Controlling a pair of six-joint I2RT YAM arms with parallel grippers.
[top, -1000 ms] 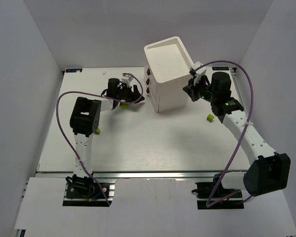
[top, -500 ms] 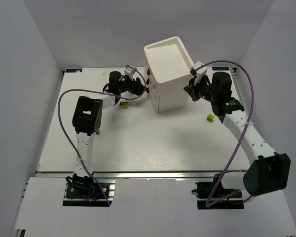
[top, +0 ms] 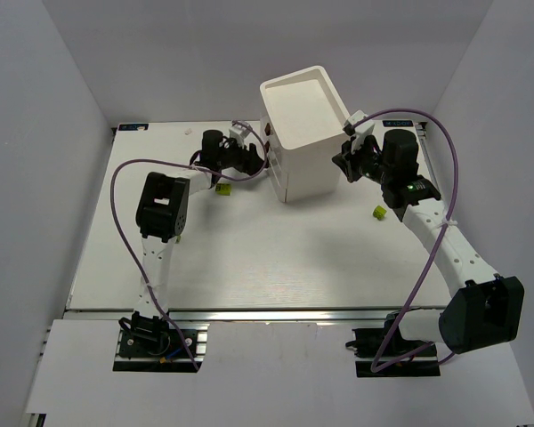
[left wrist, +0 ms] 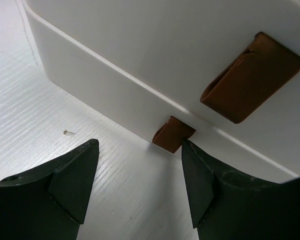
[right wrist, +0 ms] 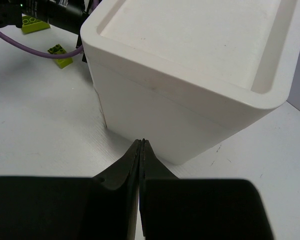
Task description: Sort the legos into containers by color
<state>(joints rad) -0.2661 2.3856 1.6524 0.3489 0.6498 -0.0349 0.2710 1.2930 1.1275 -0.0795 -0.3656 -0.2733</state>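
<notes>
Left wrist: left jaws spread near brown knob (left wrist: 173, 134); right jaws pressed together.

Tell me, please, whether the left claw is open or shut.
Open. The left claw shows both fingers standing wide apart in its wrist view, with a brown drawer knob just beyond them, not clamped.

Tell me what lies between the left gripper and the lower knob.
Only bare table, seen in the left wrist view, separates the left gripper from the lower knob.
</notes>
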